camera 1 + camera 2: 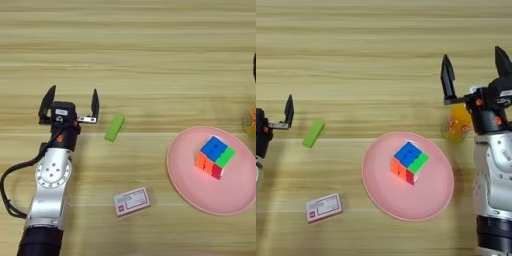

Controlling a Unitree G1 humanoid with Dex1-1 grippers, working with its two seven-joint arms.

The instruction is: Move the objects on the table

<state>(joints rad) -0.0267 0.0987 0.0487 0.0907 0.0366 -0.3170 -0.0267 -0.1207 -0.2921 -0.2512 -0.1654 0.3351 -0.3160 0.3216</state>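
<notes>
A multicoloured puzzle cube (409,162) lies on the pink plate (379,192) at the right. A small orange juice bottle (457,123) sits just beyond the plate's right rim, under my right gripper (474,65), which is open with its fingers spread above it. A small green bar (114,128) lies a little right of my left gripper (71,101), which is open and empty over the table (140,60). Nearer the front lies a flat red-and-white box (132,201).
My left arm (50,190) reaches up from the bottom left and my right arm (495,185) from the bottom right. Bare wood spans the far half of the table.
</notes>
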